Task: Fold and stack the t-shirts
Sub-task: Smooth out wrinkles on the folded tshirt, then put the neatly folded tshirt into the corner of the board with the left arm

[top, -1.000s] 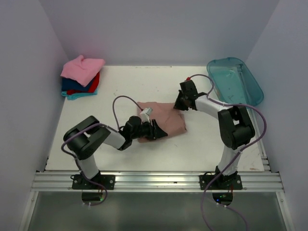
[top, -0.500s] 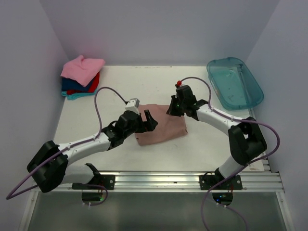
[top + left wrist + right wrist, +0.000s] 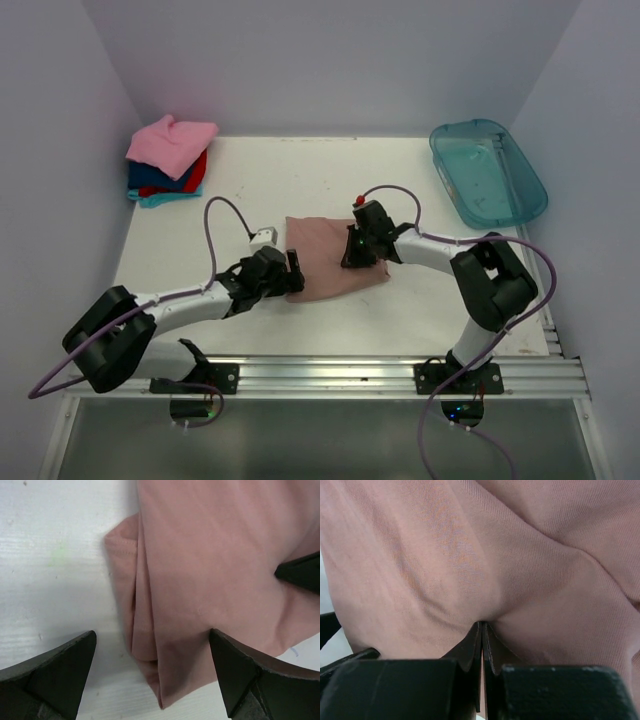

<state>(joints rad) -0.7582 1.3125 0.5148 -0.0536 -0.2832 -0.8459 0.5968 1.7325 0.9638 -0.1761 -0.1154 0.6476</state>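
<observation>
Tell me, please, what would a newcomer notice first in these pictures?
A folded pink-brown tee lies mid-table: the right gripper is shut, pinching a pucker of cloth, and the left gripper is open over its left edge. A bright stack of folded tees sits in the far left corner, a teal tub at the far right.

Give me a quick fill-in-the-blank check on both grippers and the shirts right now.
1. The right gripper is ___ on the dusty pink tee.
2. The left gripper is ___, its fingers either side of that tee's edge.
3. On the folded stack, the top tee is bright ___.
Missing words: shut; open; pink.
</observation>
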